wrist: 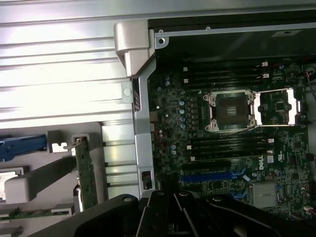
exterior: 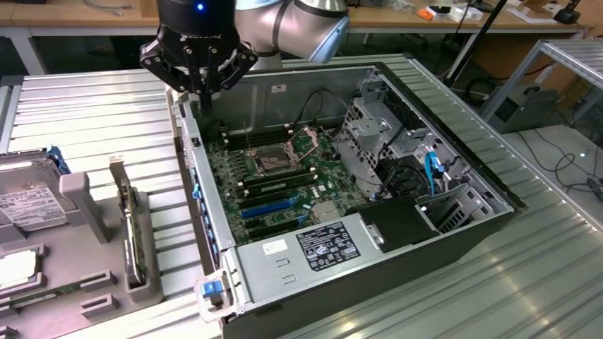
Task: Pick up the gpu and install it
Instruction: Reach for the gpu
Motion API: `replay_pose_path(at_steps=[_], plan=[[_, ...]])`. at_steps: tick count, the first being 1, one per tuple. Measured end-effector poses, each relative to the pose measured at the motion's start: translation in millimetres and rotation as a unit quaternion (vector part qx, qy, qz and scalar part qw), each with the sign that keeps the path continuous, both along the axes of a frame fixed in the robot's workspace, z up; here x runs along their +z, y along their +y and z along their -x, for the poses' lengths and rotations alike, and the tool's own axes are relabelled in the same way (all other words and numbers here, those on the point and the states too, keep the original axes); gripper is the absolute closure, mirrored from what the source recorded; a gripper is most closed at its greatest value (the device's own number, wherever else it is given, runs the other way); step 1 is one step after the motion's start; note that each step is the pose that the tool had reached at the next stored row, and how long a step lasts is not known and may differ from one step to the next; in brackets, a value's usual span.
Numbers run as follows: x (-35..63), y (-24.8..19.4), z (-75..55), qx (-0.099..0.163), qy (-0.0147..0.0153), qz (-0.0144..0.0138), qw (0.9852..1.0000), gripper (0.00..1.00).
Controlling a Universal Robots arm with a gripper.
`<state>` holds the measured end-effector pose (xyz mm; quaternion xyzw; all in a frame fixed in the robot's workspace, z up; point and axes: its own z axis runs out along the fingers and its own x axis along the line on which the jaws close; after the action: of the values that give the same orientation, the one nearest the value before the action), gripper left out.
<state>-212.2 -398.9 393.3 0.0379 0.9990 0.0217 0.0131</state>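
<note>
Counter (exterior: 94, 120) carries your open computer case (exterior: 424, 261); jaws hang closed, empty, above its rim. Your gpu (exterior: 132, 233) stands on edge in a grey holder (exterior: 80, 198) beside the case; the wrist view gives you its green board face (wrist: 88, 173).

surface (exterior: 85, 120): ribbed sheet metal, silvery, bright sheen
computer case (exterior: 282, 92): bare grey sheet metal, dull finish
motherboard (wrist: 232, 163): dark green circuit board, matt, with a glossy blue plastic slot
gpu (wrist: 88, 177): greenish-brown circuit board, silver metal end bracket
holder (exterior: 80, 201): smooth grey plastic, matt
claw (exterior: 200, 99): black, smooth, faint gloss
</note>
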Motion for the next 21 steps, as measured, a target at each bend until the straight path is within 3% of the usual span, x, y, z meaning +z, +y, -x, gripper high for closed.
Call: replay_pose_path(at_steps=[21], plan=[[0.0,0.0,24.5,0.0,0.0,0.0,1.0,0.9]])
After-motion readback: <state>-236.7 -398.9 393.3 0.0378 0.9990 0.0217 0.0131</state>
